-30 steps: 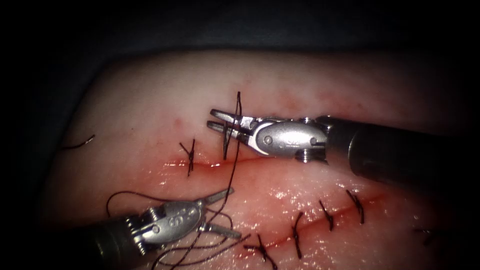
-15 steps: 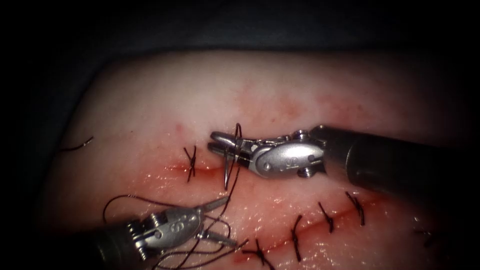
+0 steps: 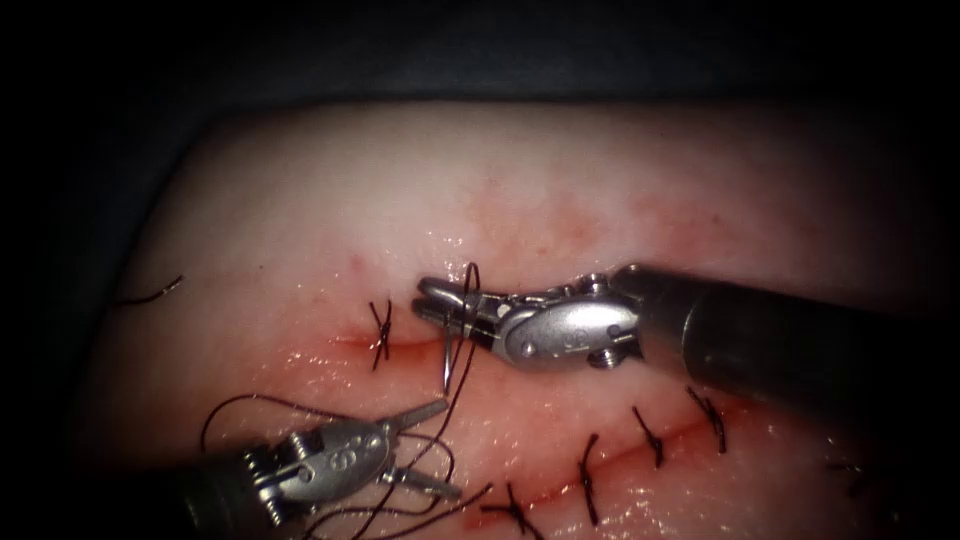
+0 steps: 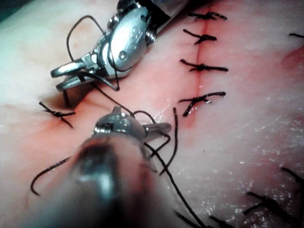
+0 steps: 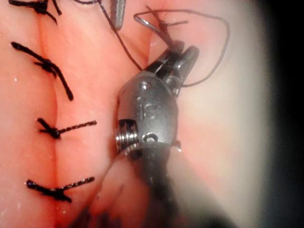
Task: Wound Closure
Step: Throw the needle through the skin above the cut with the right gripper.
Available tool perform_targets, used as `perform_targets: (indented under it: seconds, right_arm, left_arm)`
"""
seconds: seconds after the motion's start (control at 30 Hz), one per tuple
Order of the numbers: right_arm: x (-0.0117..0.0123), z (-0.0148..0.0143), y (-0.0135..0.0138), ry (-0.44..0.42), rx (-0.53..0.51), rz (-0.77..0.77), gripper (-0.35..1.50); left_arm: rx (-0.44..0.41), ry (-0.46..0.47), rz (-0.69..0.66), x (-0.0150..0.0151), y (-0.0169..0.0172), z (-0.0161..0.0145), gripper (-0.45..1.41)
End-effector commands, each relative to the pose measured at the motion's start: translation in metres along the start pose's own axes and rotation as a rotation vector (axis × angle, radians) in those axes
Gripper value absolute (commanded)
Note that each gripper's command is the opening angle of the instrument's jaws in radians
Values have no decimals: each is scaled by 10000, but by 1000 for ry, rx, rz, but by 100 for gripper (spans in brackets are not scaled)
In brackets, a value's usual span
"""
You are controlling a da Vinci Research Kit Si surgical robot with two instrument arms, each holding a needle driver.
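Sunk slightly leftward, the left tool point(image 3: 452, 449) gapes empty amid loose thread point(image 3: 215, 415), while the right tool point(image 3: 422, 300), clamped on the needle point(image 3: 445, 360) away from its thread end, has lowered that end, seemingly not in the tissue point(image 3: 300, 200), over the cut point(image 3: 410, 345); a fresh stitch likely needs square entry.

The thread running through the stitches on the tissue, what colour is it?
The thin suture thread is black, clearest against the pale tissue in the left wrist view.
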Motion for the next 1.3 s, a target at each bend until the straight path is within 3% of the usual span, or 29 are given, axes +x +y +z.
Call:
perform_targets:
  seconds: [0.03,0.77,1.03,1.3]
  right_arm:
    - [-6,11,-6,-9,9,-7,-35]
    - [-39,-8,-34,-136,81,-30,-35]
    - [-60,-14,-41,-201,108,9,-35]
    - [-72,-19,-61,-232,156,-6,-35]
  left_arm:
    - [-1,2,3,3,-4,7,54]
    - [8,-3,0,4,-6,3,54]
    - [12,-8,0,3,-6,1,54]
    - [14,-12,1,3,-6,1,54]
